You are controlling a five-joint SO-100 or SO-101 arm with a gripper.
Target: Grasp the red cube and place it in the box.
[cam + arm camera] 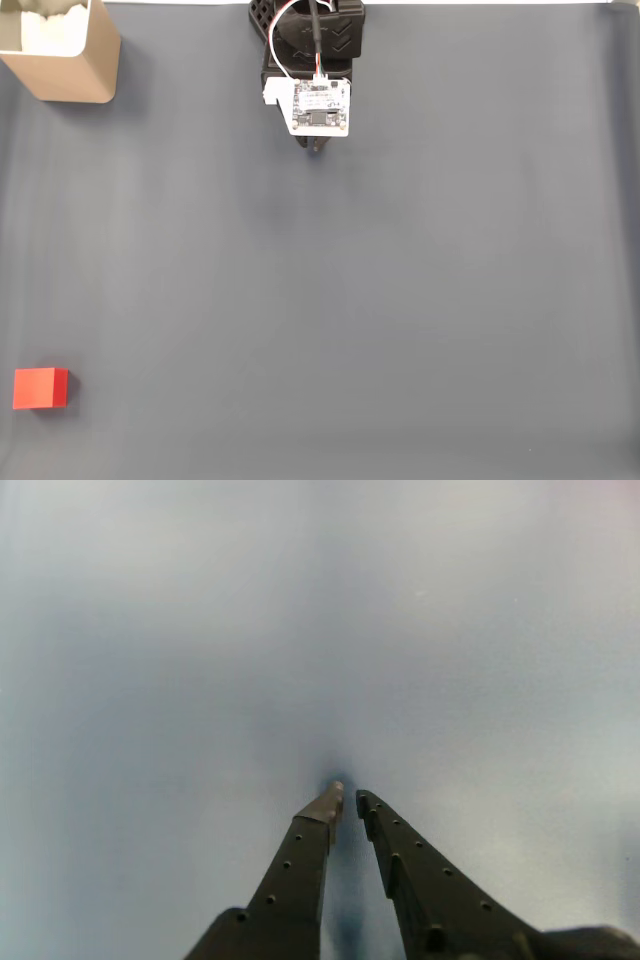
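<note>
The red cube (40,388) lies on the grey mat at the lower left of the fixed view. The box (64,48), tan with white lining, stands in the upper left corner, partly cut off by the frame edge. My arm sits folded at the top centre, and the gripper (318,148) peeks out below its white circuit board, far from both cube and box. In the wrist view the gripper (349,798) is shut, its two dark fingertips nearly touching with nothing between them, close above the bare mat.
A grey mat (380,300) covers the whole table. The arm's black base (305,40) stands at the top centre edge.
</note>
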